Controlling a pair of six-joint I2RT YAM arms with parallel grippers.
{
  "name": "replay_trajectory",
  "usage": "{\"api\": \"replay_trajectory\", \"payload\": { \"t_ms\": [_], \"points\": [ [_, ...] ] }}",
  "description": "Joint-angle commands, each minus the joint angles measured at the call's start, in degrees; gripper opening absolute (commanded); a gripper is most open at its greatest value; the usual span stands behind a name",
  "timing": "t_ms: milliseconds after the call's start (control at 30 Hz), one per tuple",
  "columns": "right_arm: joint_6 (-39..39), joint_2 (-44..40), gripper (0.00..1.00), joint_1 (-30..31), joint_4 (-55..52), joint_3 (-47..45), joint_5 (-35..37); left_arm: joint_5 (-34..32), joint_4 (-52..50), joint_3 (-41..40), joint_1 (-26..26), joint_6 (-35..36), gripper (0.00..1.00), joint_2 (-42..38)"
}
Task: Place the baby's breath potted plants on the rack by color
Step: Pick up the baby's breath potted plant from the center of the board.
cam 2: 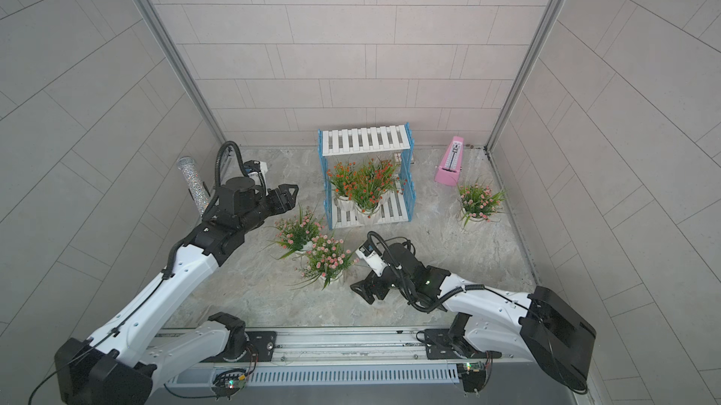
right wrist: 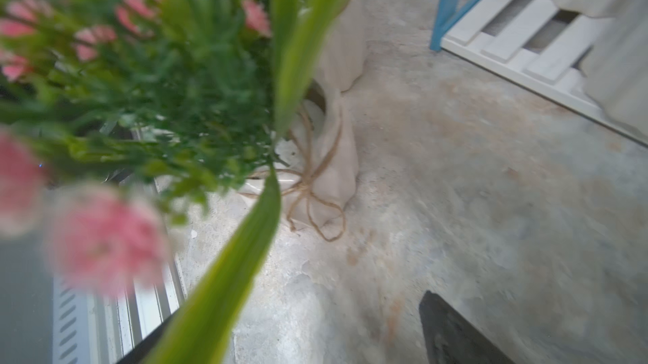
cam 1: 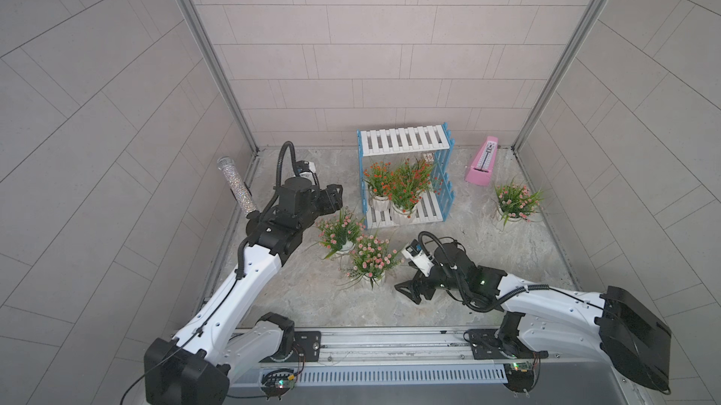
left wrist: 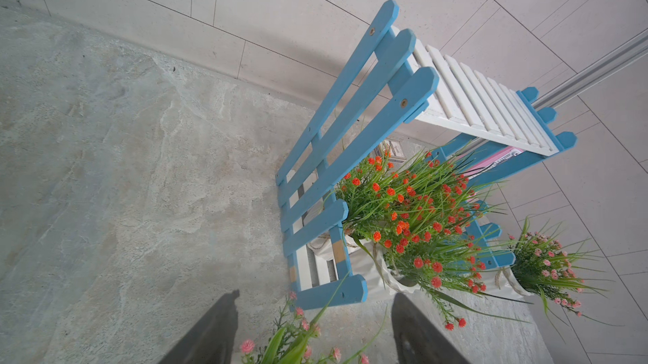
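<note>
The rack point(cam 1: 404, 140) point(cam 2: 366, 140) stands at the back with its top shelf bare. Orange-red baby's breath potted plants point(cam 1: 405, 182) point(left wrist: 413, 218) crowd its lower shelf. Two pink plants point(cam 1: 339, 231) point(cam 1: 370, 258) stand on the floor in front of the rack, and another pink plant point(cam 1: 515, 200) is at the right. My left gripper point(cam 1: 338, 198) point(left wrist: 314, 327) is open and empty, just above the sprigs of the rear pink plant. My right gripper point(cam 1: 407, 291) point(right wrist: 298, 337) is open, low beside the front pink plant's pot point(right wrist: 326, 169). One of its fingers is hidden by a leaf.
A pink metronome point(cam 1: 482, 167) stands at the back right. A glittery tube point(cam 1: 236, 186) leans at the left wall beside my left arm. A small box point(cam 1: 429, 157) lies behind the rack. Tiled walls close in three sides, and the arm rail point(cam 1: 390, 344) runs along the front.
</note>
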Motion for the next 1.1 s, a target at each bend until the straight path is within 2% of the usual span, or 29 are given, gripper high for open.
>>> {"api": "replay_trajectory", "payload": {
  "t_ms": [0, 133, 367, 567, 767, 1067],
  "points": [
    [-2.93, 2.53, 0.96, 1.71, 8.56, 0.58, 1.94, -0.59, 1.53, -0.98, 0.46, -0.40, 0.73, -1.54],
    [-3.52, 7.75, 0.97, 4.22, 17.47, 0.19, 4.93, -1.19, 1.70, -1.55, 0.46, -0.48, 0.73, -2.70],
    [-2.22, 21.73, 0.99, 7.90, 36.07, 0.15, 9.90, -1.80, 2.49, -2.89, 0.46, -0.89, 0.73, -4.33],
    [-1.20, 31.49, 0.99, 9.00, 50.10, 0.97, 11.79, -1.63, 2.53, -3.08, 0.44, -0.94, 0.73, -5.07],
    [-1.10, 34.75, 0.99, 9.00, 53.67, 2.27, 11.91, -1.85, 3.17, -3.58, 0.52, -0.99, 0.73, -5.17],
    [-2.95, 37.10, 0.99, 9.00, 53.28, 5.45, 12.01, -1.65, 3.77, -3.78, 0.48, -1.37, 0.73, -4.87]
  ]
}}
